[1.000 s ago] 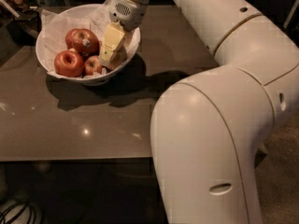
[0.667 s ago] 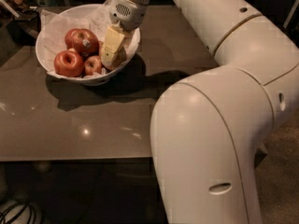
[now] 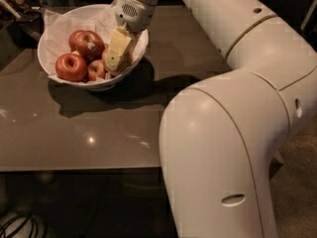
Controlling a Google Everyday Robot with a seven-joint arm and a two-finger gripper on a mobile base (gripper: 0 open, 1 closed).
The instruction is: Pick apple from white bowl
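The white bowl (image 3: 59,26), lined with crinkled white paper, stands at the back left of the dark table. It holds a red apple (image 3: 72,66), a red apple with a small sticker (image 3: 89,43) and a smaller red one (image 3: 96,69). My gripper (image 3: 117,51), with pale yellow tips, reaches down into the right side of the bowl, right beside these apples. The pale yellow-green apple shows only partly; the gripper covers some of that part of the bowl.
The brown-grey table (image 3: 99,128) runs to a front edge low in the view. My large white arm (image 3: 233,133) fills the right half. Dark clutter (image 3: 20,9) lies at the table's back left. Cables (image 3: 20,227) lie on the floor at the lower left.
The gripper has stayed about where it was in the bowl. The bowl has not moved, but the front red apples have shifted slightly left.
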